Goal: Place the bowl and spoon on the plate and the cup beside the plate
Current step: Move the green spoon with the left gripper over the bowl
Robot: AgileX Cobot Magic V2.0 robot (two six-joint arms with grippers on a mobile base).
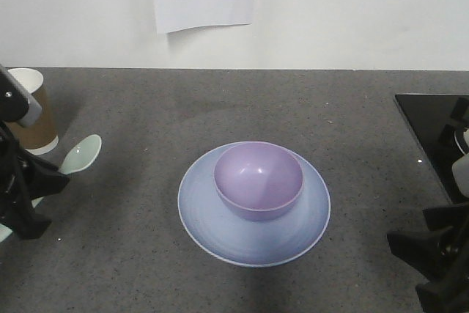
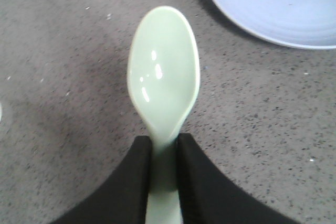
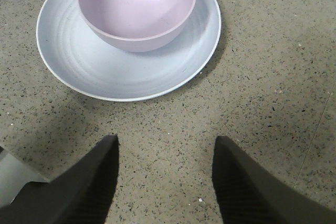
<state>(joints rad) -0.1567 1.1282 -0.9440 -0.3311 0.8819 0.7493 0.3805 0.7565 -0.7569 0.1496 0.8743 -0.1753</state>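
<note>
Left wrist-mounted view gives me the relation that matters: the left fingers (image 2: 143, 153) are closed on the handle of the spoon (image 2: 164, 77), one on each side of the neck just below the scoop. The spoon's long axis runs straight out from them to 12 o'clock, hollow side up. From the scoop, the rim of the plate (image 2: 273, 14) lies at about 1 to 2 o'clock, near but not touching, with bare worktop (image 2: 63, 77) between. The scoop is clear of the surface, not resting on it. On the exterior front-facing view the spoon sits at 9 o'clock of the plate, well apart from it. The bowl (image 1: 258, 179) is already on the plate, toward its 12 o'clock side, which leaves the wider free band of plate from 5 to 8 o'clock. The cup (image 1: 33, 111) stands upright at the plate's 10 o'clock, well apart from it and just behind the scoop. The right fingers (image 3: 102, 166) are spread wide with nothing between them, and the plate lies at their 11 o'clock. I judge the left arm should carry the spoon to its right and forward, then turn the handle so it lies along the free band rather than across the bowl.
</note>
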